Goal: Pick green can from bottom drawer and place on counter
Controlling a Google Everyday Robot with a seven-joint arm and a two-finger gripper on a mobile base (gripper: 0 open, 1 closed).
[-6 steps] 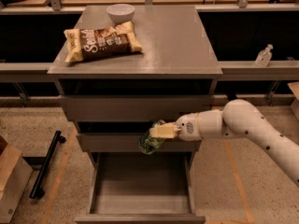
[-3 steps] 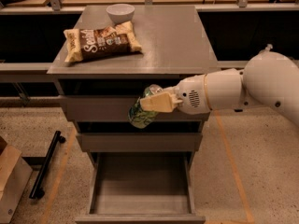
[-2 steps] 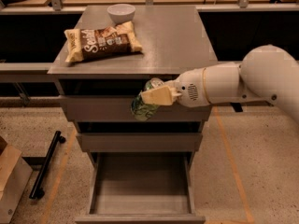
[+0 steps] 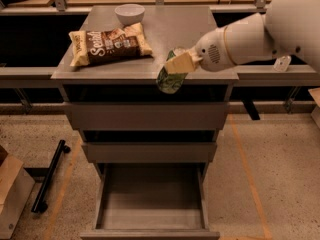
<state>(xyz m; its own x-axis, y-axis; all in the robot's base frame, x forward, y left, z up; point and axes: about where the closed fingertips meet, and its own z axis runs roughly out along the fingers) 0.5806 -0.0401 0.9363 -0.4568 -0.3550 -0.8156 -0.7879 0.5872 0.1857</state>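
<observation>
My gripper (image 4: 177, 64) is shut on the green can (image 4: 170, 79) and holds it tilted at the level of the counter's front edge, right of centre. The can's lower half hangs in front of the counter lip. The counter (image 4: 165, 29) is a grey-brown cabinet top. The bottom drawer (image 4: 150, 209) stands pulled open below, its flat floor bare. My white arm reaches in from the upper right.
A brown-and-cream snack bag (image 4: 107, 44) lies on the counter's left half and a white bowl (image 4: 129, 13) stands at its back. Two closed drawers (image 4: 147, 116) sit above the open one. A black bar (image 4: 47, 176) and a cardboard box (image 4: 12, 194) lie on the floor at left.
My gripper has lifted the green can from in front of the middle drawers up to the counter's front edge, and the arm has swung up and to the right.
</observation>
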